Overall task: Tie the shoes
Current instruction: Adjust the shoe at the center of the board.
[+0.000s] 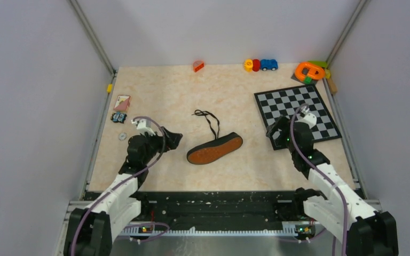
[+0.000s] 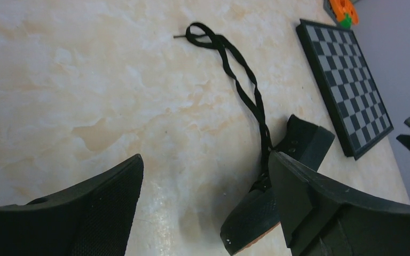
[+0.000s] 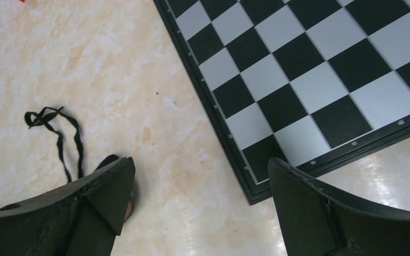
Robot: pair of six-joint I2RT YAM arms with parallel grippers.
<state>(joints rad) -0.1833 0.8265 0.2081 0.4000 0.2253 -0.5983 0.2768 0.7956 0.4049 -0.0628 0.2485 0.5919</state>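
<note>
1. The black sneaker (image 1: 215, 148) lies on its side near the middle of the table (image 1: 176, 96), its orange-red sole turned toward the arms.
2. Its laces (image 1: 208, 120) are untied and trail loose across the tabletop toward 12 o'clock from the shoe.
3. The left gripper (image 1: 173, 140) sits at the sneaker's 9 o'clock, close beside the toe end, with its jaws spread wide and nothing between them.
4. The right gripper (image 1: 274, 133) sits at the sneaker's 3 o'clock, likewise spread wide and empty, above the near left corner of the chessboard (image 1: 296, 109).
5. The chessboard lies flat at the shoe's 2 o'clock.
</note>
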